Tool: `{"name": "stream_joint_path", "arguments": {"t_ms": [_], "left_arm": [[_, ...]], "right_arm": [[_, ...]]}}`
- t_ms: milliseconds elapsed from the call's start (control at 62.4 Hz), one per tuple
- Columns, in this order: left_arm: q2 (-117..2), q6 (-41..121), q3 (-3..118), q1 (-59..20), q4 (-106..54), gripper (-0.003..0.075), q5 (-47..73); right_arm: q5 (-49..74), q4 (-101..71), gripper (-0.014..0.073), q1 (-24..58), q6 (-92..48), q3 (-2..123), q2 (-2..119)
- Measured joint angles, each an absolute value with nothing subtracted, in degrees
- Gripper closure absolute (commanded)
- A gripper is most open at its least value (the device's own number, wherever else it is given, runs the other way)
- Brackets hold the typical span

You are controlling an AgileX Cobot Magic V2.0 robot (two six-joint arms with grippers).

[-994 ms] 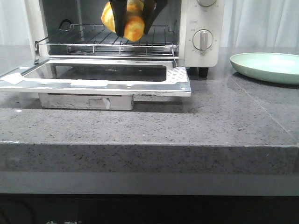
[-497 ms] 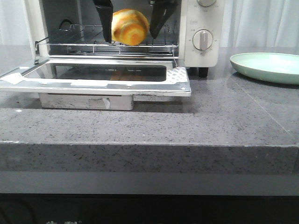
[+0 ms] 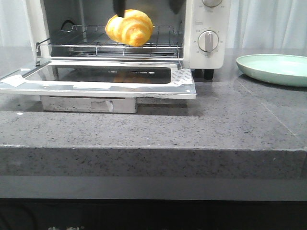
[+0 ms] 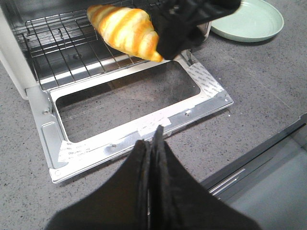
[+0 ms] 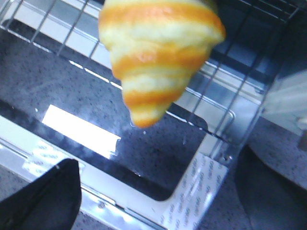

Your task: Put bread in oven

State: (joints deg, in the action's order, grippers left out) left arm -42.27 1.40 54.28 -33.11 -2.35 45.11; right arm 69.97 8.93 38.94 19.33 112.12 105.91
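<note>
The bread (image 3: 129, 28), a golden croissant with orange stripes, lies on the wire rack (image 3: 81, 43) near the front of the open white oven (image 3: 207, 60). My right gripper (image 3: 147, 5) is open just above the bread, one finger on each side, and holds nothing. In the right wrist view the bread (image 5: 160, 57) fills the top, beyond my open right gripper (image 5: 158, 201). In the left wrist view my left gripper (image 4: 151, 143) is shut and empty, over the counter in front of the oven door (image 4: 201, 86); the bread (image 4: 125, 31) shows on the rack beyond it.
The oven door (image 3: 96, 84) lies flat, open toward the counter's front. A pale green plate (image 3: 273, 69) sits right of the oven, also in the left wrist view (image 4: 249, 21). The counter's front edge (image 3: 153, 148) runs across the front view.
My right gripper opened, let go of the bread and rose. The bread dropped onto the wire rack and turned to lie on its side.
</note>
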Motion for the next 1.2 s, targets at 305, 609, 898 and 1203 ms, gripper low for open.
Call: {"name": "stream_joint_path", "arguments": {"t_ms": [305,609,898,1203], "left_arm": [[-42.3,1.4,54.3,-33.1,-2.4,0.0738,45.2],[-42.3,1.4,54.3,-33.1,-2.4,0.0738,45.2],[-42.3,1.4,54.3,-33.1,-2.4,0.0738,45.2],[-42.3,1.4,54.3,-33.1,-2.4,0.0738,45.3]], "right_arm": [[57.7,8.9,-0.0059,32.5,17.1,86.8,84.8],[51.8,8.2,-0.0059,27.1,15.4,68.1,63.7],[50.4,8.1,-0.0059,27.1,15.2,54.5,46.3],[51.5,9.8,0.0130,27.1,15.2,50.6,38.8]]}}
